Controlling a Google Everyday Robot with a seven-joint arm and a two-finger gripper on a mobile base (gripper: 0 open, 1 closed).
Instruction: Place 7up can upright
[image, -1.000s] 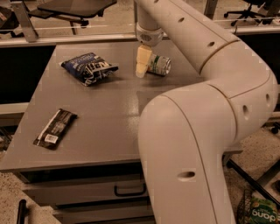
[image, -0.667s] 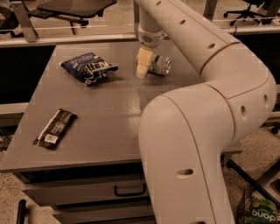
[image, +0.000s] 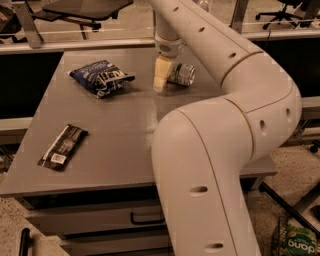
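7up can (image: 181, 74) is on its side at the far end of the table (image: 110, 130), hand (image: 160, 77) just beside it, open and not gripping. I'd grab across the body, then tip it up slowly.

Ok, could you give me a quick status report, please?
Gripper low, beside can. Can on its side, not upright. Bag and bar well clear.

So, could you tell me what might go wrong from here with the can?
The 7up can lies on its side beside the gripper, near the far edge of the table; a nudge could roll it off. The gripper hides one end of the can, so an off-centre grasp might let it tip when stood up.
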